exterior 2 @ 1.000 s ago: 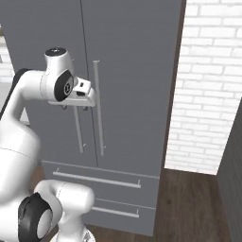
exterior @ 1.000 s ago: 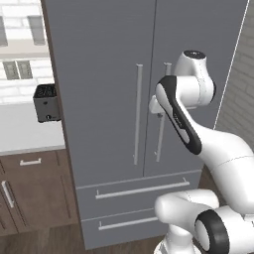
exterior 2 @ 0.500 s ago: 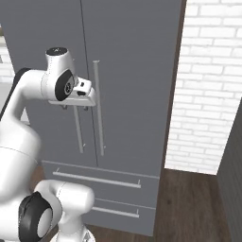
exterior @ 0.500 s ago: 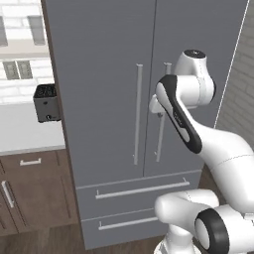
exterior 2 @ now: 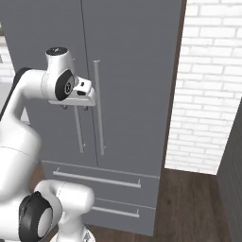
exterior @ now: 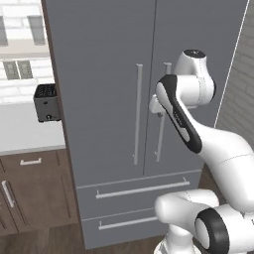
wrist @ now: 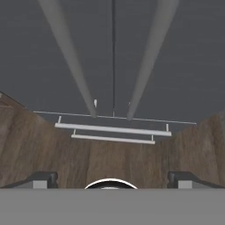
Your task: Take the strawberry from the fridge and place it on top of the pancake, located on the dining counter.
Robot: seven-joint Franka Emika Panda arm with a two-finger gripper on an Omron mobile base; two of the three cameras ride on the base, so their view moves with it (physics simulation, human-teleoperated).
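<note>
Open gripper (exterior 2: 87, 97) poised at the closed fridge (exterior: 109, 74) doors, centre frame.
Fingers (wrist: 41, 179) spread wide, holding nothing, lined up near the two slim silver handles (exterior: 137, 113), probably to pull a door. Matte grey panels, smooth metal bars, two lower drawers (exterior: 134, 191). Strawberry presumably shut inside, hidden behind doors.
</note>
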